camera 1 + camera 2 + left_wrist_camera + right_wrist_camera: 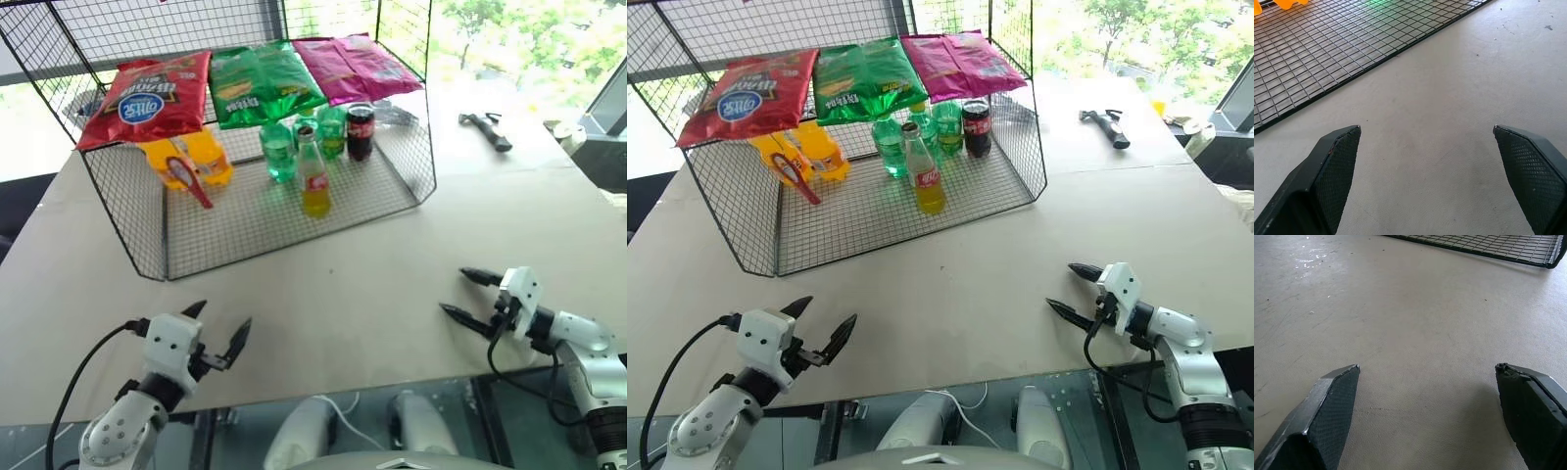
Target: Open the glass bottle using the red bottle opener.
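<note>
Left eye view first: the glass bottle stands upright on the mesh floor of the wire rack, just above the middle of the frame, with the green plastic bottles and a dark cola bottle right behind it. The red bottle opener is further left in the same rack, hanging in front of the squat orange bottles. Three chip bags, red, green and pink, lie across the rack's top. A dark hammer sits on the table at upper right, well apart from everything. Left gripper is at lower left, fingers spread wide with nothing in them; right gripper at lower right, same deal, wide and empty.

Right eye view: same layout, nothing new.

Left wrist view: both black fingers stand far apart over bare tabletop, with the rack's mesh edge at upper left of the frame.

Right wrist view: fingers wide apart too, plain tabletop between them, a strip of the rack along the top right.
</note>
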Tool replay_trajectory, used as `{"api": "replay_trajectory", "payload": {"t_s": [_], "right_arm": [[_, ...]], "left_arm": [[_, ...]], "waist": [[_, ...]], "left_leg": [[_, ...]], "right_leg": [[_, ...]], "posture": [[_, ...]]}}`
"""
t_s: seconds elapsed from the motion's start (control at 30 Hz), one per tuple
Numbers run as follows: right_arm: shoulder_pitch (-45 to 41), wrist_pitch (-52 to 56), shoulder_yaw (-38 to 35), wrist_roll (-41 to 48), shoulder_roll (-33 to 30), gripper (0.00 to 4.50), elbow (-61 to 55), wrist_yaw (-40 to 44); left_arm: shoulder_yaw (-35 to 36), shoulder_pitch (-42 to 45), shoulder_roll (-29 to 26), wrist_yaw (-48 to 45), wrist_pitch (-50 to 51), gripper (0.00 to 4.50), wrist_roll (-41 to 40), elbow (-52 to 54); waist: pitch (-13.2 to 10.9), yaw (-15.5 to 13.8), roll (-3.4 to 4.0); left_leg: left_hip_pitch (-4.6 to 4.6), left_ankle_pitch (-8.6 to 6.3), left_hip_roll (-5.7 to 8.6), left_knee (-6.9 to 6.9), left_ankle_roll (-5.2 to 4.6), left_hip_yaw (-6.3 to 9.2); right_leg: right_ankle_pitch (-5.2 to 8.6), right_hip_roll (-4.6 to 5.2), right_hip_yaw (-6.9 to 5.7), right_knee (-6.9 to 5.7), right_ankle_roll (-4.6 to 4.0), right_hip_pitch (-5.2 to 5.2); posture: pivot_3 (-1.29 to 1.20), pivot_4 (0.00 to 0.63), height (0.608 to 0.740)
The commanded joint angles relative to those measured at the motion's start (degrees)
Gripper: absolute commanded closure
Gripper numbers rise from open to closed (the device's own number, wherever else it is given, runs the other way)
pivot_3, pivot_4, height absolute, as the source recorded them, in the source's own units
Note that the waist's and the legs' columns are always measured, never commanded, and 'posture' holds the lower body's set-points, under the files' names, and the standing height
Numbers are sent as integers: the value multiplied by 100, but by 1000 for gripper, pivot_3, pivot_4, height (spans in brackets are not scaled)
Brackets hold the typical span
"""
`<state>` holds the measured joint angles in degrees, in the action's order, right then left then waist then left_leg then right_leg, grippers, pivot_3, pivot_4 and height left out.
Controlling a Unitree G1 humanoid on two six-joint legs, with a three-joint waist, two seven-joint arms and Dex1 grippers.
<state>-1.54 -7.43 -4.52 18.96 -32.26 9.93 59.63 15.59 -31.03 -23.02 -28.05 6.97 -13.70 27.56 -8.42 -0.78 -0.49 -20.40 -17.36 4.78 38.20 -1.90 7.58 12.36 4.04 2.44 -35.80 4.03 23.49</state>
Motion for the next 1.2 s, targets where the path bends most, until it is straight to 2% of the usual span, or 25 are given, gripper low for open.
{"api": "replay_trajectory", "payload": {"t_s": [0.03,0.17,0.93,1.2], "right_arm": [[11,-97,-78,28,13,31,-111,-47],[54,-128,-57,10,84,31,-174,-157],[94,-211,-80,33,106,31,-279,-267],[-158,233,212,233,236,31,-1034,-245]], "left_arm": [[137,102,-107,-61,7,0,-114,187],[52,360,-134,-68,59,0,-101,75],[-19,588,-53,-65,28,0,-56,-107],[98,1132,-5,310,-8,0,98,-253]], "waist": [[0,0,0],[0,-5,0],[0,2,0],[-1,3,1]], "left_leg": [[0,0,0,0,0,0],[0,1,0,0,1,5],[-5,6,0,0,10,0],[-5,7,0,0,11,2]], "right_leg": [[0,0,0,0,0,0],[0,-1,-6,-1,0,-1],[-1,-1,0,-2,0,8],[-1,-2,-1,-3,0,8]], "posture": [[0,150,740],[0,150,740],[0,150,740],[0,150,740]]}}
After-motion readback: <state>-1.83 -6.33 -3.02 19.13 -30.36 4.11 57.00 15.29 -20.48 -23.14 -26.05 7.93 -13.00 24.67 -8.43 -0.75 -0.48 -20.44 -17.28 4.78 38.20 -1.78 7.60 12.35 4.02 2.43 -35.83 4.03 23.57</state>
